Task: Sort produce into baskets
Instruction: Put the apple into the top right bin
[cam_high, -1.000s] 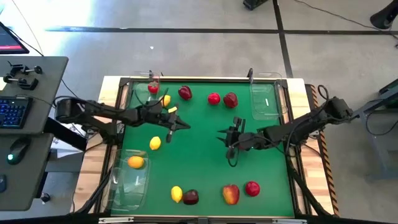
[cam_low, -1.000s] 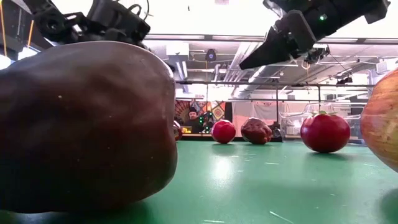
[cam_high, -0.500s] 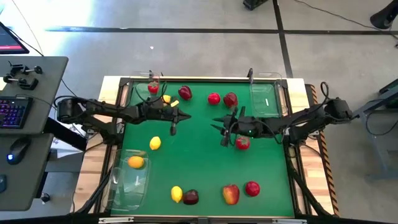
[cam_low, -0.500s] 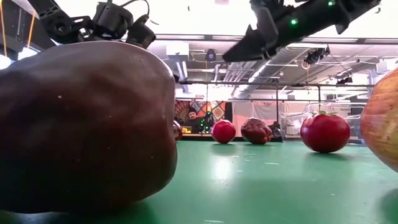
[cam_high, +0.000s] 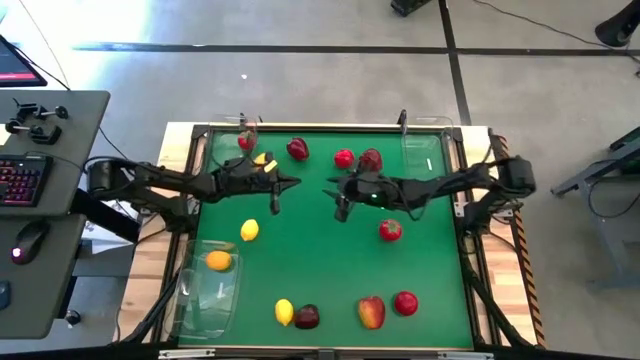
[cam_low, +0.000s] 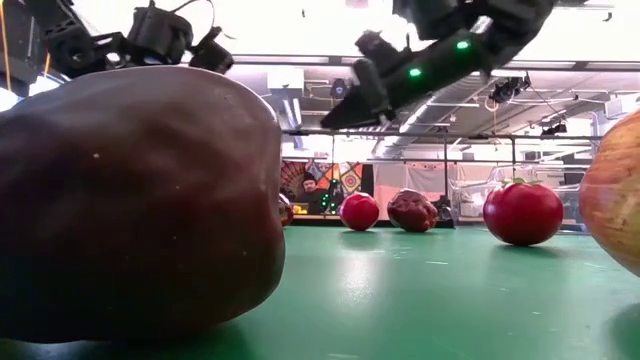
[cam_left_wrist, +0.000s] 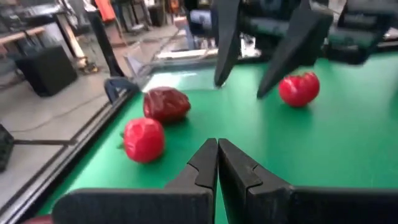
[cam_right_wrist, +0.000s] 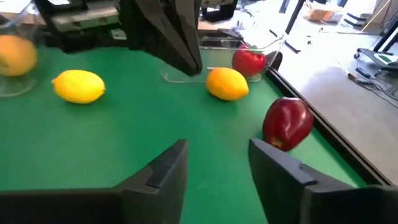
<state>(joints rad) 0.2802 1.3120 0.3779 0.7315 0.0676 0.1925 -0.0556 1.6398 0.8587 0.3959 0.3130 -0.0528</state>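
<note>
End effectors (cam_high: 341, 205) facing mid-table, empty

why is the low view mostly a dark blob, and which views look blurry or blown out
Low view: a dark red apple sits right at the lens, filling the picture's left, and the ceiling lights wash out the top. Left wrist view: soft, the right gripper beyond smeared. High view: evenly lit, with mild glare on the clear tray.

Bare green surface (cam_high: 310, 250) mid-frame is free to pass; left pincer (cam_high: 275, 195) and right pincer (cam_high: 338, 198) face each other near centre, narrow gap between; small red fruit (cam_high: 390, 230) sits centre-right; lemon (cam_high: 249, 230) centre-left
</note>
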